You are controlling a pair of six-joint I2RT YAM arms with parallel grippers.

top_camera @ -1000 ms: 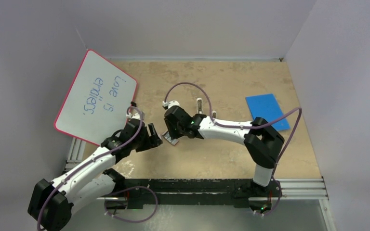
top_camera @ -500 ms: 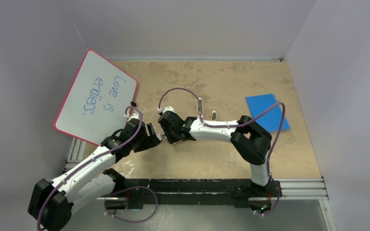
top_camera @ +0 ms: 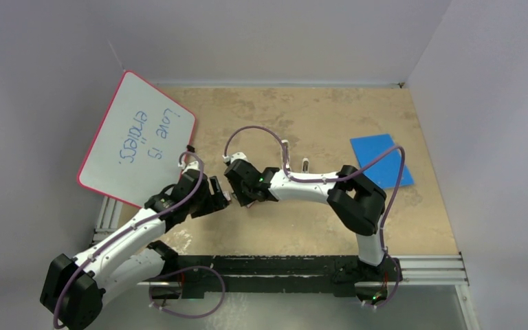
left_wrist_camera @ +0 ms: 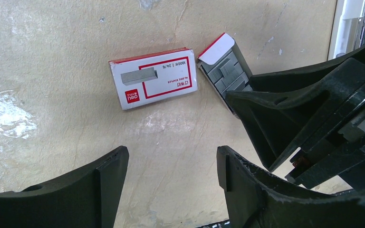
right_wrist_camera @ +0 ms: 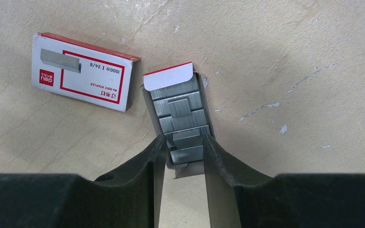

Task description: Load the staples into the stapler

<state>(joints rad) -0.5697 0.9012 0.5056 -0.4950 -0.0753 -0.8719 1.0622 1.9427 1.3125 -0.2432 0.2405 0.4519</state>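
As the right pincer hangs partly open over the staples beside the box — likely for lifting — the left pincer gapes.

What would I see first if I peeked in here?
Probably the pink-edged whiteboard with blue writing, at the left, and the blue sheet on the right. In the middle, grey staples lie between the fingers of the right gripper, beside a red-and-white box.

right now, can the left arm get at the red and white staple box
Probably yes. The left gripper is open above bare table just short of the box, which lies flat with nothing between. The right gripper sits off to one side, partly open over the staples.
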